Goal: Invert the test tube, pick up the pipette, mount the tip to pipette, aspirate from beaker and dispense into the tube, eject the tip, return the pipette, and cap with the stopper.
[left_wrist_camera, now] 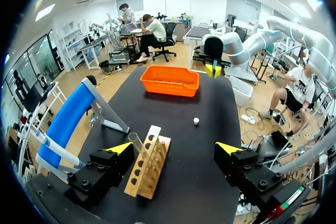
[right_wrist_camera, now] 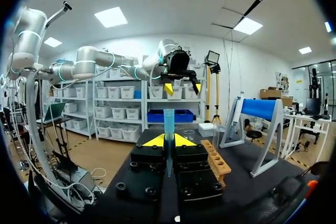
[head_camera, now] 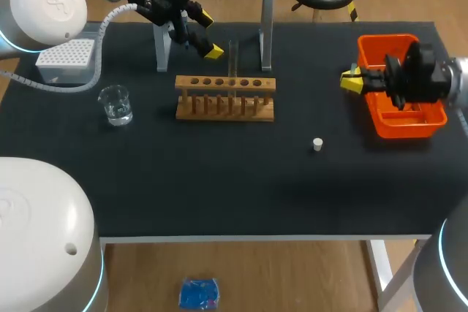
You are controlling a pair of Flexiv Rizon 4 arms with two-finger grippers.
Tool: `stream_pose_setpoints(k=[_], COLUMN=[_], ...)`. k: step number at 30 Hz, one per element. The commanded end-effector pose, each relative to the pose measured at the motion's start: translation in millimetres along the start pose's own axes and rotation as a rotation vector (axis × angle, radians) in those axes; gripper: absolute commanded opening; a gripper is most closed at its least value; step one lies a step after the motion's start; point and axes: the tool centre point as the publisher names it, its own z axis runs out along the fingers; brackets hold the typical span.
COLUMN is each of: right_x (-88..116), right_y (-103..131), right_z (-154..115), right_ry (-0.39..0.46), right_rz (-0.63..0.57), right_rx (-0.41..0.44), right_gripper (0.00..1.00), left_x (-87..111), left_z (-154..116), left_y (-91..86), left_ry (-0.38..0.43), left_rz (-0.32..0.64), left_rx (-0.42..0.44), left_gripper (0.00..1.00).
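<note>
A wooden rack [head_camera: 225, 98] stands mid-table with a clear test tube [head_camera: 234, 63] upright in it. My left gripper [head_camera: 207, 34] hangs open above and behind the rack's left end, near the blue-topped stand [head_camera: 162, 42]. From the left wrist, the rack [left_wrist_camera: 148, 169] and tube [left_wrist_camera: 137, 142] lie just ahead of the open left gripper [left_wrist_camera: 175, 148]. My right gripper [head_camera: 352, 80] hovers at the orange tray's [head_camera: 401, 126] left rim. In its own view the right gripper [right_wrist_camera: 168, 140] is shut on a blue pipette tip [right_wrist_camera: 168, 121]. A small white stopper [head_camera: 317, 144] lies on the mat.
A glass beaker [head_camera: 115, 104] with liquid sits left of the rack. Behind it is a white tip box [head_camera: 67, 60]. The stand's second leg [head_camera: 267, 34] rises behind the rack's right end.
</note>
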Motion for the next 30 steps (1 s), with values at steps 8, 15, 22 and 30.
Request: stream_pose_setpoints(k=[8,15,22,30], right_x=[3.0,3.4,3.4,3.4], right_y=[-4.4,-4.9,-4.9,-4.9], right_z=[1.9,2.2,2.2,2.2], right_ry=[0.018,0.02,0.02,0.02], right_rz=[0.061,0.064,0.064,0.064], right_rx=[-0.019,-0.011,-0.011,-0.011], right_gripper=[0.0,0.0,0.0,0.0], left_x=[-0.1,-0.1,-0.1,-0.1], left_z=[-0.8,-0.8,-0.8,-0.8], left_y=[-0.2,-0.2,-0.2,-0.2], left_ry=[0.002,0.002,0.002,0.002], left_rz=[0.0,0.0,0.0,0.0], left_rx=[-0.003,-0.003,-0.003,-0.003], left_gripper=[1.0,1.0,1.0,1.0])
